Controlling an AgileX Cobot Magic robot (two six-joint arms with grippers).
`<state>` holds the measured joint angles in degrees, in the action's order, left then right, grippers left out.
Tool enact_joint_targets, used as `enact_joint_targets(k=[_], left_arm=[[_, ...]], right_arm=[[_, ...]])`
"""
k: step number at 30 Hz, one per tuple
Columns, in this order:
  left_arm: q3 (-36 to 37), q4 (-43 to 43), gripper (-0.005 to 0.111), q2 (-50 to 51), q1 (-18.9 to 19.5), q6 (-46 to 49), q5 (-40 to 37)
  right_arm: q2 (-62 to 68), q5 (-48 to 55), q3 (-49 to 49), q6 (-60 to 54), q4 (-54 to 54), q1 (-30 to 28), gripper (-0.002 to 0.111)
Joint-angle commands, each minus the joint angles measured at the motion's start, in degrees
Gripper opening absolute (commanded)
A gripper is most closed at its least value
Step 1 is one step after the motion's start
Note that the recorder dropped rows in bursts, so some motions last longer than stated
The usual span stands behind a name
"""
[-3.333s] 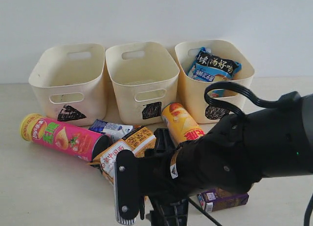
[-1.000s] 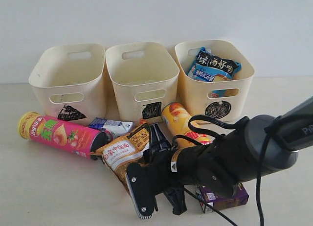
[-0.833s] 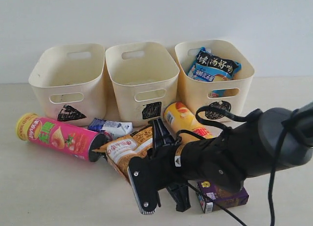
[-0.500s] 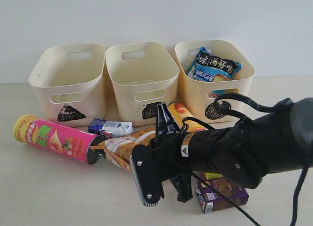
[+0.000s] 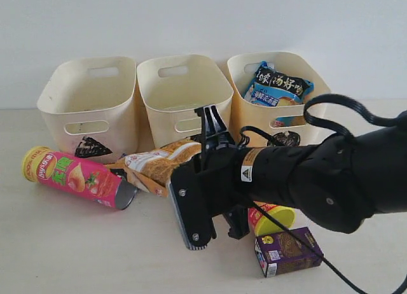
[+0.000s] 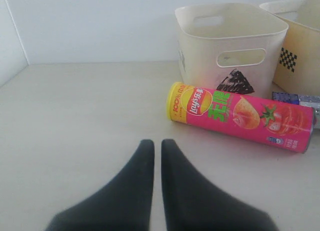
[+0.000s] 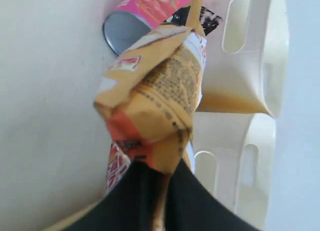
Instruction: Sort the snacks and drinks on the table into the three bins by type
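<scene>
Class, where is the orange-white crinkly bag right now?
In the exterior view the orange-white bag is just left of centre, pinched in the right claw, in front of the middle bin and beside the pink tube.

right gripper [image 7: 156, 172] clamped on one end of the orange-white bag [image 7: 155, 91], crinkled foil pinched between the dark fingers [image 7: 125, 198]. bag fills mid-frame, blurry print. beyond it lies the pink tube [image 7: 152, 0], grey end cap facing the camera, on the pale table [image 7: 45, 116]. marked bin [image 7: 247, 66] with black scribble and second bin [image 7: 232, 156] stand side by side, slot handles showing.
</scene>
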<state>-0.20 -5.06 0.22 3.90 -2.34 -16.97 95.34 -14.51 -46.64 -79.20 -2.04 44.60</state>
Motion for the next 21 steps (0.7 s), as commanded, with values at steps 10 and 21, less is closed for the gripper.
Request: enact_joint_targets(k=[10, 21], left_arm=[[0.2, -0.1, 0.004, -0.2, 0.0, 0.2, 0.2], [0.2, -0.1, 0.004, -0.2, 0.0, 0.2, 0.2]], right_arm=[[-9.4, -6.9, 0.2, -10.6, 8.4, -0.1, 0.0], [-9.5, -9.5, -0.9, -20.1, 17.0, -7.5, 0.0]])
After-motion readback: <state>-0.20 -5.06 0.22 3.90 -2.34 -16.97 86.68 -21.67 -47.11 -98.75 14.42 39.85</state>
